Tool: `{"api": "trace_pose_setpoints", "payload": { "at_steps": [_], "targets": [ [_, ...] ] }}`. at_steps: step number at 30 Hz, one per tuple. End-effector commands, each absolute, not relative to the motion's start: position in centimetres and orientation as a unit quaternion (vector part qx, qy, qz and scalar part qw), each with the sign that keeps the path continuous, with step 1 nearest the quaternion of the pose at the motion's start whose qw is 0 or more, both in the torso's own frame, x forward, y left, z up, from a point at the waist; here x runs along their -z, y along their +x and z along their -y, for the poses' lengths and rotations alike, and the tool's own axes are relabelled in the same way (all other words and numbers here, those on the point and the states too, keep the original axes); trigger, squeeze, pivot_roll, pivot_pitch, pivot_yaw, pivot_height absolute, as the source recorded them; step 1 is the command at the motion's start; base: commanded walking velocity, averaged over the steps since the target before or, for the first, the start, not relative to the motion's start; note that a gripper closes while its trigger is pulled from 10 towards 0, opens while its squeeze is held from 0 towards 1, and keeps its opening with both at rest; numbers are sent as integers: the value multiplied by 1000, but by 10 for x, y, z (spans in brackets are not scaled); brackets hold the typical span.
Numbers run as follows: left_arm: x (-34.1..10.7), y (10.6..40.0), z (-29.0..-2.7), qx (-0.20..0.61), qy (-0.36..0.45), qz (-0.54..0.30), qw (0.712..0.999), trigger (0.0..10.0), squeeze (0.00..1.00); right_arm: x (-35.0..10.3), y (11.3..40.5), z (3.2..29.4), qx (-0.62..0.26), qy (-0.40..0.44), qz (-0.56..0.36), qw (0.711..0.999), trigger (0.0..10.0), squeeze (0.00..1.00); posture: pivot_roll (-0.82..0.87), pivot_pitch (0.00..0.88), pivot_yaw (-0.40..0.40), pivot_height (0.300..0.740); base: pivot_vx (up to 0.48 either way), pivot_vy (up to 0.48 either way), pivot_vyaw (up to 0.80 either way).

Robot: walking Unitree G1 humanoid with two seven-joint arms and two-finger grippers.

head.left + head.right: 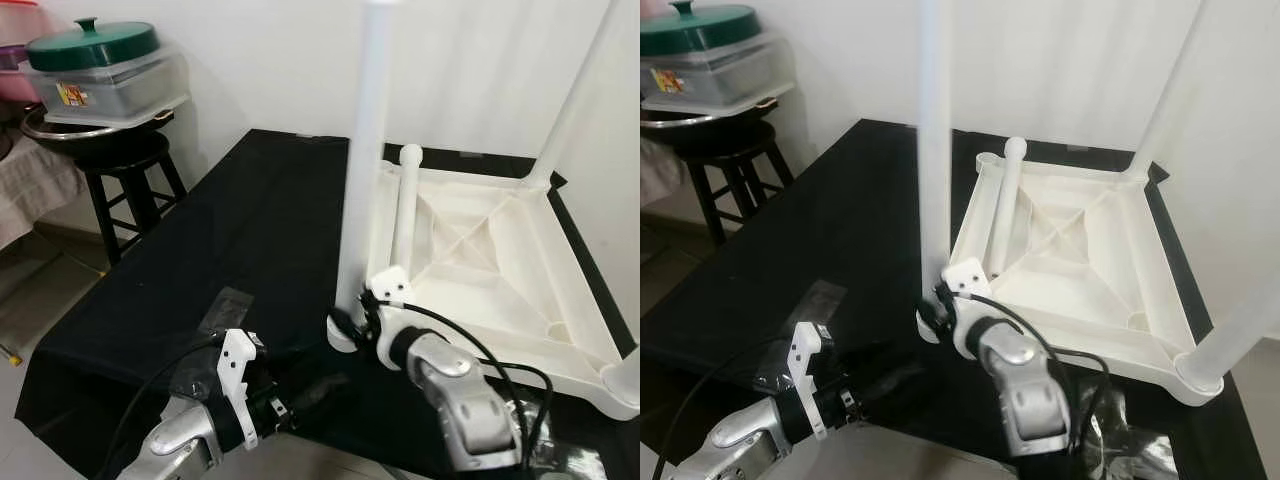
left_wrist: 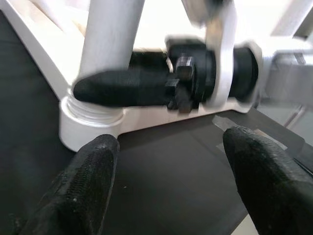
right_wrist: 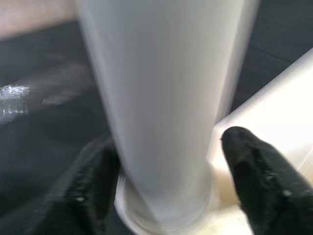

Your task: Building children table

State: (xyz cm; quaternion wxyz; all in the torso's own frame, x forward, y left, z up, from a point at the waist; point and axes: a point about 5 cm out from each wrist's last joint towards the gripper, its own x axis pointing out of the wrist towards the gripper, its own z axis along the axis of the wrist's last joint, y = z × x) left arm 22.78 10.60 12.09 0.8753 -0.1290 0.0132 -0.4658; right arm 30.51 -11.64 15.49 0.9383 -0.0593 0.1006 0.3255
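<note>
At the upturned table's (image 1: 470, 250) near corner, seating a leg (image 1: 362, 170), right gripper (image 1: 345, 322) jaws straddling it; next, moving to the loose leg inside the tabletop.

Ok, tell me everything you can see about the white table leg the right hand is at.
The white table leg is a smooth plastic-looking tube standing upright in the near-left corner socket of the upturned white tabletop on the black cloth. The right hand straddles its base, one black finger either side.

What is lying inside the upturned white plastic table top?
Inside the upturned white plastic table top lies one loose white round-ended table leg, along its left wall. Moulded diagonal ribs show beneath. The leg's near end is covered by the right hand.
</note>
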Motion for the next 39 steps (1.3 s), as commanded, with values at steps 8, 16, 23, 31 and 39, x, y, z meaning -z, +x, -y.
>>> {"api": "trace_pose_setpoints", "payload": {
  "at_steps": [8,16,23,31,39],
  "targets": [
    [-120,224,-102,470,-134,-16,872,10000,0,-202,324,125,-541,-100,-28,834,10000,0,11,89,-12,740,0,0,0],
    [-122,221,-103,465,-132,-14,875,10000,0,-206,337,122,-645,-110,-73,752,10000,0,36,108,-10,740,0,0,0],
    [-123,216,-103,466,-132,-15,875,10000,0,-204,347,125,-664,-91,-89,737,0,0,46,128,-8,740,0,0,0],
    [-125,212,-102,468,-137,-15,873,10000,0,-193,337,151,-654,-91,-105,744,0,0,26,148,-13,740,0,0,0],
    [-126,210,-105,466,-137,-13,874,10000,0,-153,305,151,-392,-122,-127,903,0,0,14,164,-26,740,0,0,0]
  ]
}}
